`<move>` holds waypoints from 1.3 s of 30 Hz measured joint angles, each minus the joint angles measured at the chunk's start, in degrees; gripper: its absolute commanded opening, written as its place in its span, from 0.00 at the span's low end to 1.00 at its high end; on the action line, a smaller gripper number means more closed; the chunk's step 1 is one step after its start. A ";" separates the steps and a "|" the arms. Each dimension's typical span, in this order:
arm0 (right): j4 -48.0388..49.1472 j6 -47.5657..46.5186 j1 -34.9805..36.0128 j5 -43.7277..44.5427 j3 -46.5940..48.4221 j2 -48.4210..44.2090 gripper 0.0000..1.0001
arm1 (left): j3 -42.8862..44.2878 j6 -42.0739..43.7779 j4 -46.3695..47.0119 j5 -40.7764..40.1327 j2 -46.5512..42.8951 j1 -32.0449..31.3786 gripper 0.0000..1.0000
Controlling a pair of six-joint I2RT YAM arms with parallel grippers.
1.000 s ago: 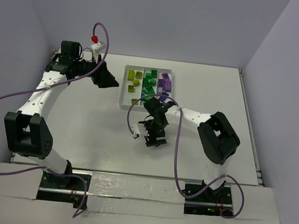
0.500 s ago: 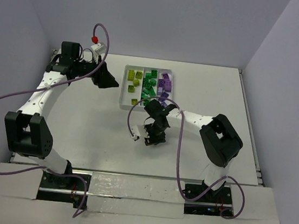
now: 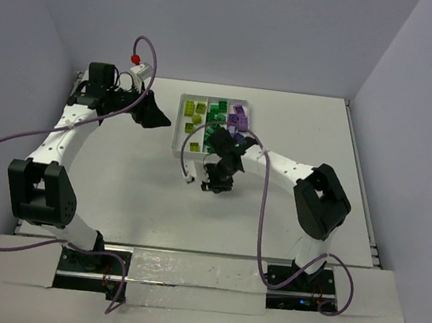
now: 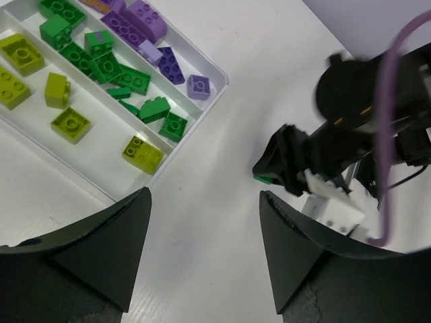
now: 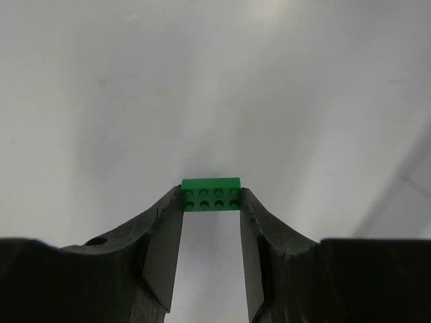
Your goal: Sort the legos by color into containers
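My right gripper is shut on a green lego, pinched end to end between the fingertips above the bare table. From above, this gripper hangs just in front of the white tray. The containers are three long compartments: yellow-green legos on the left, green legos in the middle, purple legos on the right. My left gripper hovers left of the tray, open with nothing between its fingers. In the left wrist view it looks down on the tray's rim and the held green lego.
Purple cables loop from both arms; one carries a white connector beside the right gripper. Lilac walls close in the table at the back and both sides. A red-capped fitting sits above the left wrist.
The right gripper shut on the green lego and moved up and slightly left toward the tray's front edge. The left arm stayed put, its jaws opening a little wider.
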 measured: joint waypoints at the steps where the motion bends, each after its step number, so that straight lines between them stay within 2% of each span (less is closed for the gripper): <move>1: -0.46 1.38 -0.62 -0.73 3.20 0.04 0.31 | -0.56 -0.63 0.78 -0.55 -0.01 0.23 0.77; 5: 0.77 6.08 -4.47 -2.22 15.90 0.64 0.31 | -2.40 -2.63 2.44 -3.77 -0.01 0.96 0.79; 8: 2.76 9.30 -6.87 -2.01 21.84 1.95 0.31 | -2.46 -3.52 3.27 -6.13 -0.06 1.11 0.83; 11: 3.55 12.44 -8.19 -1.20 24.85 4.61 0.31 | -3.10 -5.49 5.64 -8.07 -0.28 1.19 0.87; 12: 3.87 13.32 -8.33 -0.98 25.61 5.98 0.30 | -3.49 -6.31 6.50 -8.55 -0.36 1.23 0.94; 13: 4.33 14.13 -8.38 -0.64 26.13 7.38 0.30 | -3.81 -7.02 7.26 -8.96 -0.39 1.29 0.95; 20: 6.17 18.04 -9.51 2.40 27.47 15.91 0.30 | -4.95 -9.96 10.00 -10.47 -0.40 1.32 0.97; 26: 7.76 19.64 -12.27 3.79 31.53 19.74 0.30 | -6.83 -10.49 11.28 -11.48 -0.40 1.32 0.99; 29: 9.01 20.26 -13.53 3.88 32.31 20.05 0.34 | -7.33 -11.02 11.40 -11.95 -0.40 1.32 0.99; 33: 10.34 21.04 -14.61 4.03 33.48 21.14 0.44 | -7.37 -11.60 11.61 -12.19 -0.40 1.32 0.99; 34: 10.61 21.14 -14.76 4.08 33.68 21.45 0.50 | -7.38 -11.68 11.70 -12.27 -0.40 1.32 0.99; 35: 10.71 21.35 -14.80 4.17 33.88 21.80 0.50 | -7.44 -11.77 11.85 -12.49 -0.40 1.32 0.99; 38: 11.51 22.24 -14.75 4.18 34.39 22.92 0.67 | -7.73 -12.12 12.13 -13.72 -0.46 1.32 0.99; 39: 11.62 22.57 -14.75 4.18 34.50 23.18 0.70 | -7.82 -12.30 12.24 -14.17 -0.47 1.32 0.99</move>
